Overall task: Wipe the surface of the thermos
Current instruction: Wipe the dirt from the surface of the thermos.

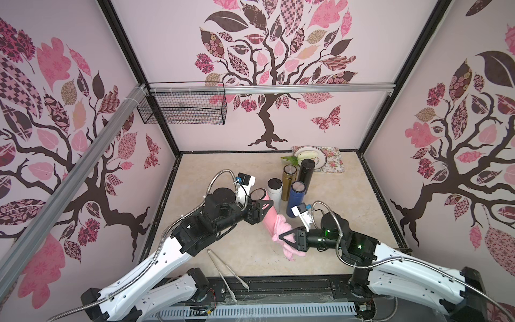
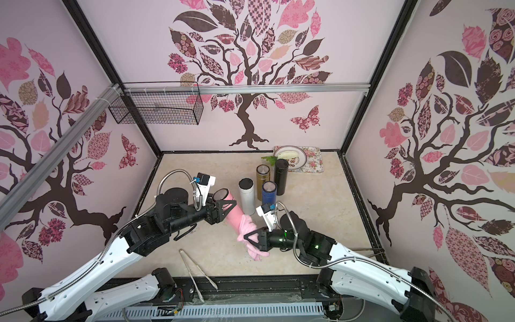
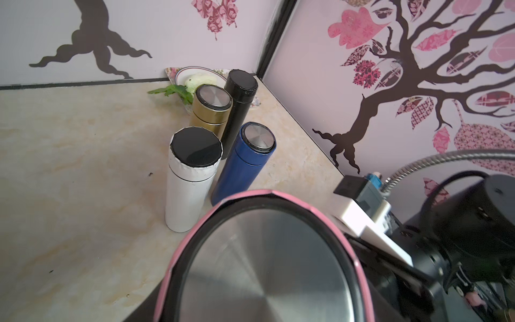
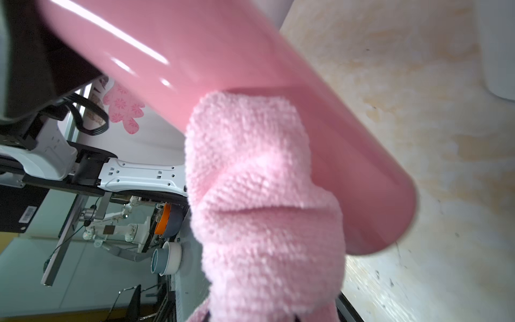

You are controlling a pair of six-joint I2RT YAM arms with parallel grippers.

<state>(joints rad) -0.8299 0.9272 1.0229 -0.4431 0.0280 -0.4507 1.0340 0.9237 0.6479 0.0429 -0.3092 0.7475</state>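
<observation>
The left gripper point(image 1: 263, 211) is clamping the pink thermos point(image 1: 271, 218) just below its cap and holding it tilted over the middle of the table point(image 1: 203, 170). The right gripper point(image 1: 282, 238) is pinching a pink cloth point(image 1: 281, 228) with its jaws closed on it, pressing it against the thermos's lower body. 4 other thermoses point(image 1: 296, 198) are standing upright just behind, and tongs point(image 1: 223, 267) are lying at the front edge.
</observation>
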